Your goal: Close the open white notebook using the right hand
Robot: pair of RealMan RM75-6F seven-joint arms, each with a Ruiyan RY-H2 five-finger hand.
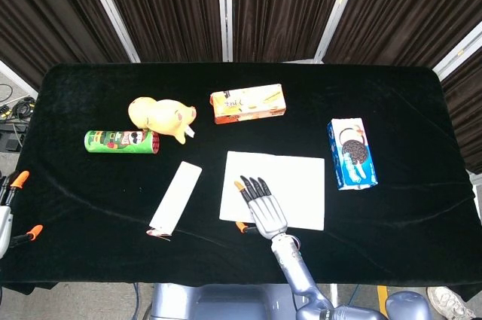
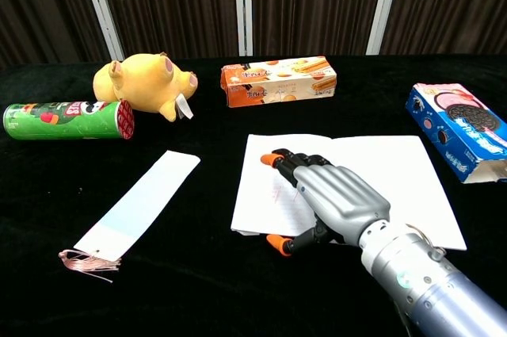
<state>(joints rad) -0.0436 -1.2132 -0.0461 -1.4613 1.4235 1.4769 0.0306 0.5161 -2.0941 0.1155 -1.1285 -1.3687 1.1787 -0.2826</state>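
The white notebook (image 1: 297,184) lies open and flat on the black table (image 1: 407,94), a little right of centre; in the chest view the notebook (image 2: 380,170) shows faint red writing on its left page. My right hand (image 1: 262,211) rests palm down on that left page, fingers stretched forward. Its thumb sits at the notebook's front edge, the orange tip on the cloth. In the chest view the right hand (image 2: 337,198) covers the lower middle of the page. My left hand (image 1: 9,207) shows only at the far left edge, fingers apart and holding nothing.
A white bookmark with a tassel (image 1: 175,196) lies left of the notebook. Behind it are a green crisp can (image 1: 120,141), a yellow plush pig (image 1: 160,117) and an orange biscuit box (image 1: 248,103). A blue cookie box (image 1: 352,153) lies close to the notebook's right edge.
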